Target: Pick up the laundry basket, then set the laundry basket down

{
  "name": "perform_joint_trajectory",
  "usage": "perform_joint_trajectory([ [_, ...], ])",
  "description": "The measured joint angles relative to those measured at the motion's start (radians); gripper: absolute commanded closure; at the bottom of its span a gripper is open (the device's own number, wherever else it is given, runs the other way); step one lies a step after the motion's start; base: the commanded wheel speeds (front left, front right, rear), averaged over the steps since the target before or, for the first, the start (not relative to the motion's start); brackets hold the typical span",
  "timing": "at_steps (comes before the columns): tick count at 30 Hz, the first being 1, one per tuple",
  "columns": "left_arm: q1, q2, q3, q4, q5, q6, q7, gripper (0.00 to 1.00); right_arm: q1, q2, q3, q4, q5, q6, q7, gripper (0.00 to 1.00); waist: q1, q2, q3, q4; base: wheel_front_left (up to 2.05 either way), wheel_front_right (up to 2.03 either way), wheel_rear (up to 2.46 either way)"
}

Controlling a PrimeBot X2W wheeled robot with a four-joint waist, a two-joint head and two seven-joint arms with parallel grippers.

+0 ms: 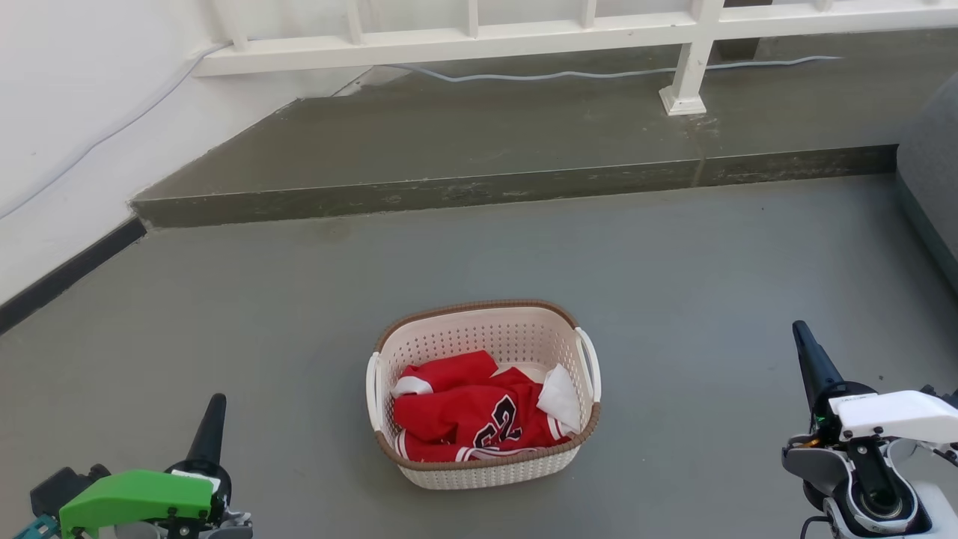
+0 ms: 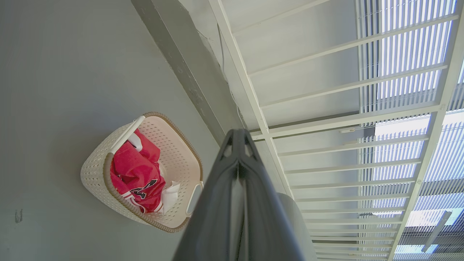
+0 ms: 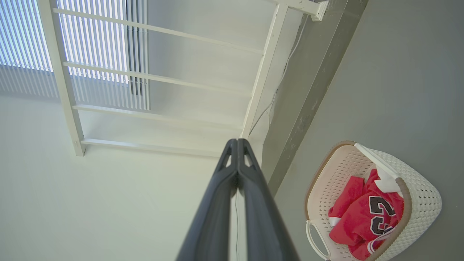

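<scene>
The laundry basket [image 1: 483, 457] stands upright on the grey floor, cream-white and perforated, with a brown rim and a white handle on each short side. A red jersey [image 1: 468, 416] with a black number lies inside it. My left gripper [image 1: 211, 424] is at the lower left, well apart from the basket, fingers pressed together and empty. My right gripper [image 1: 807, 355] is at the lower right, also shut and empty, farther from the basket. The left wrist view has the basket [image 2: 95, 174] left of the shut fingers [image 2: 237, 152]. In the right wrist view the basket [image 3: 420, 203] sits right of the shut fingers [image 3: 237, 156].
A raised concrete step [image 1: 464, 135] runs across behind the basket, with a white railing [image 1: 479, 37] and a grey cable on it. A white wall [image 1: 67, 127] closes the left side. A grey rounded object [image 1: 932, 157] stands at the right edge. Open floor surrounds the basket.
</scene>
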Motion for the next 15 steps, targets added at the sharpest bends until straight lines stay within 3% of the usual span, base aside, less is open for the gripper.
perform_joint_trajectory([
  [15, -0.034, 0.000, 0.037, 0.021, -0.165, -0.037, 0.035, 1.00, -0.021, 0.010, -0.060, 0.007, 0.157, 0.028, 0.037, 1.00, 0.0000, 0.0000, 0.005, 0.007, 0.00, 0.00, 0.00],
])
